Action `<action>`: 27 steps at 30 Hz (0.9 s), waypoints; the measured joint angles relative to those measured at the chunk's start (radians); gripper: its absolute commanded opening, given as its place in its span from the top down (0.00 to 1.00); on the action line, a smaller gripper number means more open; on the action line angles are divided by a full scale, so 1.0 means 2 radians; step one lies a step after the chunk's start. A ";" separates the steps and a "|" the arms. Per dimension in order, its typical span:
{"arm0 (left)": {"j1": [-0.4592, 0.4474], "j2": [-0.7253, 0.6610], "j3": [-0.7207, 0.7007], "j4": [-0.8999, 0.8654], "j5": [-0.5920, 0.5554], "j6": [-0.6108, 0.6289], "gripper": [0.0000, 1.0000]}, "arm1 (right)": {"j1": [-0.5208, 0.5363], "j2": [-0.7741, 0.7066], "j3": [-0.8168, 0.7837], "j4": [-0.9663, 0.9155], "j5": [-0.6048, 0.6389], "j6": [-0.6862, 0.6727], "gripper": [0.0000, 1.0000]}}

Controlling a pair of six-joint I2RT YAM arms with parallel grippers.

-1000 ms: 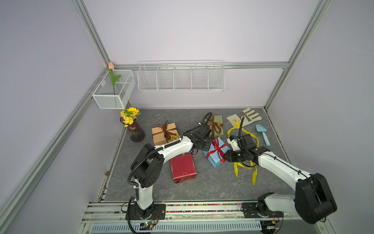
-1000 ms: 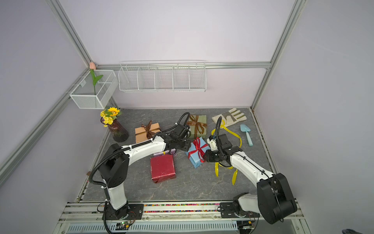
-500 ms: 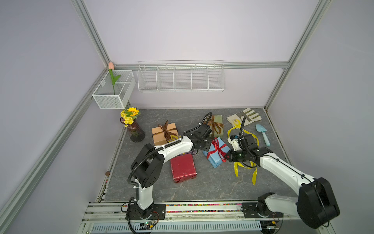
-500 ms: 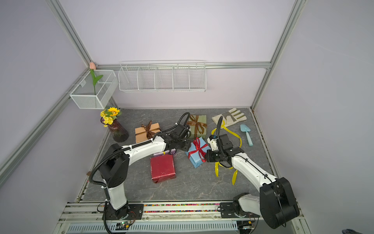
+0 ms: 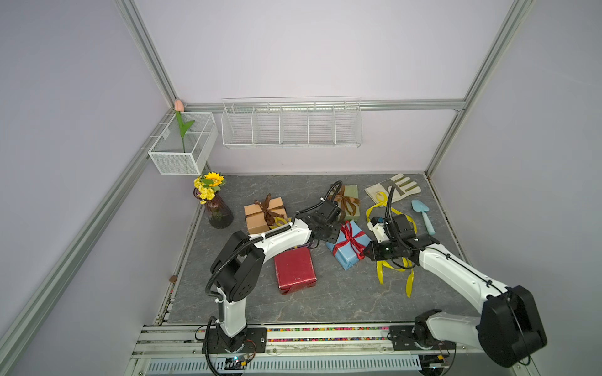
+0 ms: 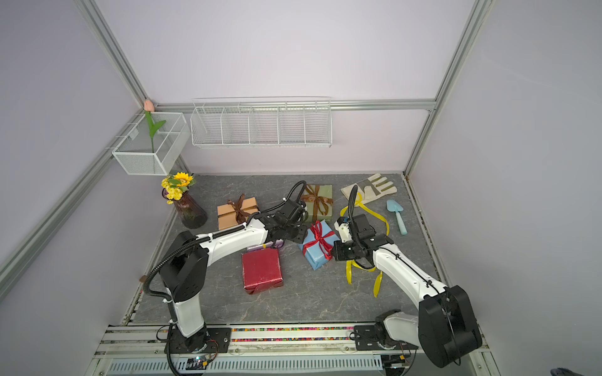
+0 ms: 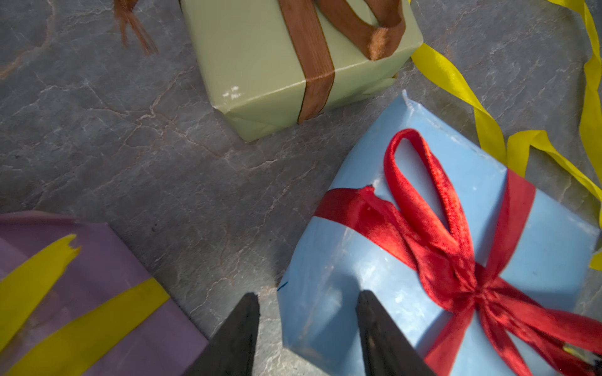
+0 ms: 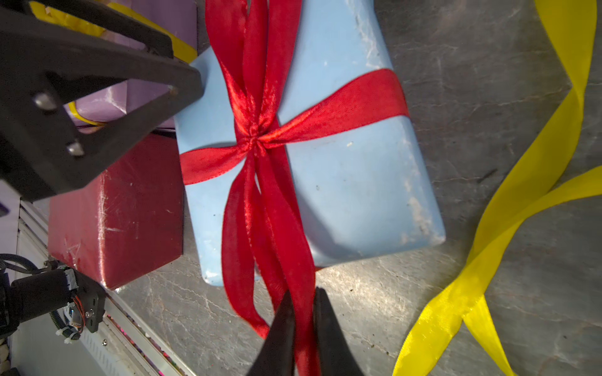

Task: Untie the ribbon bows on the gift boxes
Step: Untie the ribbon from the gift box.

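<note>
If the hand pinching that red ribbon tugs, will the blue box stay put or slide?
It probably slides: the blue box looks small and paper-wrapped on a smooth tabletop. Flat and low, it seems unlikely to tip. The left hand, open astride one corner, may steady it while the red ribbon tightens.

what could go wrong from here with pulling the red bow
The right gripper pinches just one strand of the red ribbon, which may slip out on the pull. The left gripper is open at the blue box's corner, not clamped, so the box may drag along instead of the bow loosening. The loose yellow ribbon beside the box could snag.
</note>
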 measured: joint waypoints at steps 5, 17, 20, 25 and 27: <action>0.000 0.000 0.000 0.001 0.000 0.000 0.49 | 0.000 0.000 0.010 -0.004 0.004 -0.003 0.77; 0.000 0.001 0.000 0.002 0.000 0.000 0.49 | 0.000 0.019 0.019 -0.001 0.005 -0.005 0.80; 0.000 0.001 0.000 0.003 0.000 0.000 0.49 | 0.000 0.021 0.020 -0.001 0.005 -0.005 0.80; -0.001 0.002 0.000 0.005 0.000 0.000 0.49 | 0.000 0.025 0.025 0.000 0.006 -0.006 0.86; -0.001 0.002 0.000 0.006 0.000 0.000 0.49 | 0.000 0.025 0.029 0.000 0.007 -0.007 0.88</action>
